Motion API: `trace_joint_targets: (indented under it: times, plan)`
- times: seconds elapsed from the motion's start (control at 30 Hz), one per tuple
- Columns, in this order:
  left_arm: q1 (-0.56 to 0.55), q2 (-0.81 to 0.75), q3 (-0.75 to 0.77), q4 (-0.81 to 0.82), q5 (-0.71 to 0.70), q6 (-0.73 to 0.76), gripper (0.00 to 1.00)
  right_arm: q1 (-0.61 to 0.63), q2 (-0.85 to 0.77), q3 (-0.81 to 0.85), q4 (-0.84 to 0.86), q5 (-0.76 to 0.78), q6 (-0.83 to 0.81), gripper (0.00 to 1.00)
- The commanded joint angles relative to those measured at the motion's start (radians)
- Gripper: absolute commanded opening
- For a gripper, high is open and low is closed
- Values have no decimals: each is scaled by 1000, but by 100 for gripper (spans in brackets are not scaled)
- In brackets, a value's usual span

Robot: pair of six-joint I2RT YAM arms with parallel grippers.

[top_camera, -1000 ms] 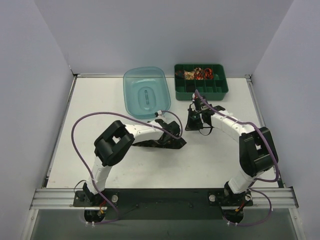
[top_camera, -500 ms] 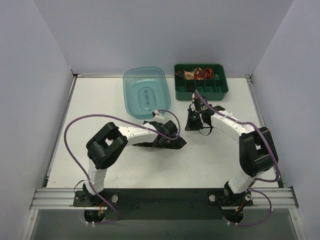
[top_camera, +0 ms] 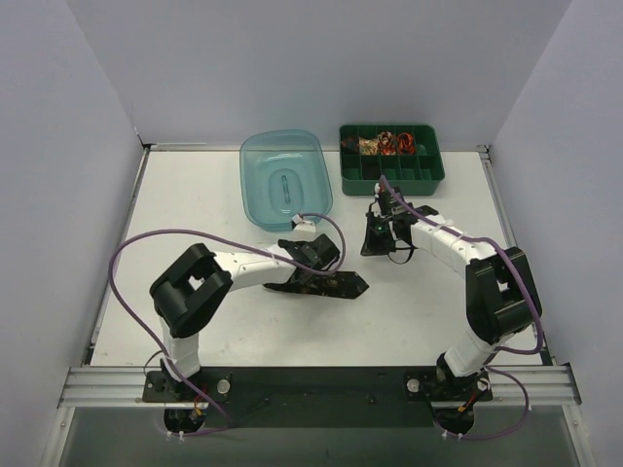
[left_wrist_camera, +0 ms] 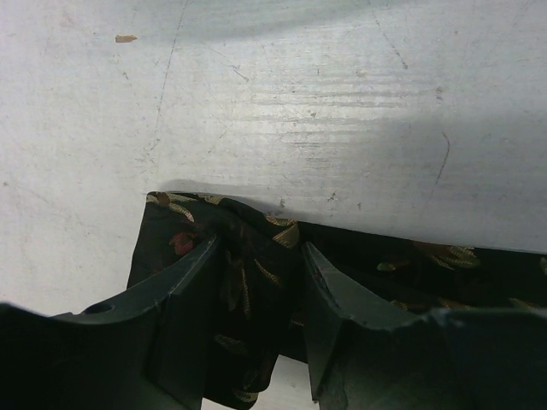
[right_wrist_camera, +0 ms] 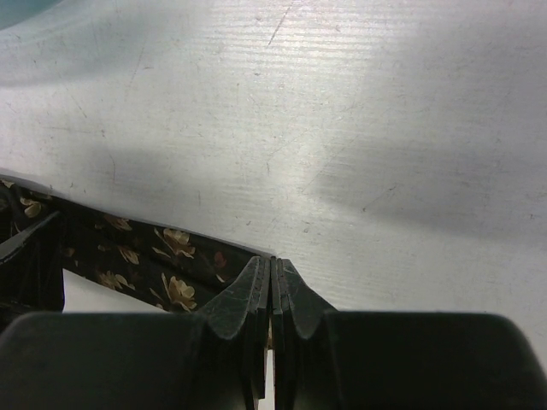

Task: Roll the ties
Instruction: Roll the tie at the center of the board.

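Observation:
A black tie (top_camera: pixel 354 283) with a gold floral pattern lies on the white table between my two grippers. My left gripper (top_camera: pixel 324 279) is low over it. In the left wrist view its jaws (left_wrist_camera: pixel 256 249) stand apart, and a bunched fold of the tie (left_wrist_camera: pixel 244 282) sits loosely in the gap. My right gripper (top_camera: pixel 375 241) is further back and to the right. In the right wrist view its fingertips (right_wrist_camera: pixel 272 263) are pressed together above the end of the tie (right_wrist_camera: pixel 145 256), which runs off to the left. Several rolled ties (top_camera: pixel 387 144) sit in the green tray.
A green compartment tray (top_camera: pixel 440 158) stands at the back right. A translucent blue tub (top_camera: pixel 255 195) stands at the back centre, just behind my left wrist. Purple cables loop off both arms. White walls close in the table.
My left gripper's jaws have opened, and the hand has slid a little to the left along the tie. The left elbow has swung out to the left. The right arm has stayed still.

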Motion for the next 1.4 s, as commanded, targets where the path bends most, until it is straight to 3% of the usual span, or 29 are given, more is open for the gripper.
trace_joint_targets:
  times: [0.0,0.27,0.4,0.67,0.83,1.07,1.27,1.37]
  plan:
    - [-9,-29,-26,32,106,-68,50,10,-34,27,-35,12,-6,3]
    - [-9,-121,-31,3,17,-75,52,39,-38,44,-38,12,-9,3]
    - [-9,-202,-32,-2,-20,-61,62,59,-38,58,-39,12,-12,3]
    - [-4,-389,-74,11,-37,-32,69,128,-32,103,-39,8,-22,4]
    - [48,-519,-173,50,61,-19,73,213,-3,165,-27,-12,-33,4]
    - [304,-735,-408,195,403,10,74,343,74,288,4,-64,-41,4]
    - [416,-789,-523,265,578,44,74,434,204,422,-18,-95,-42,3]
    - [423,-809,-554,265,590,42,66,458,252,464,-27,-110,-41,3]
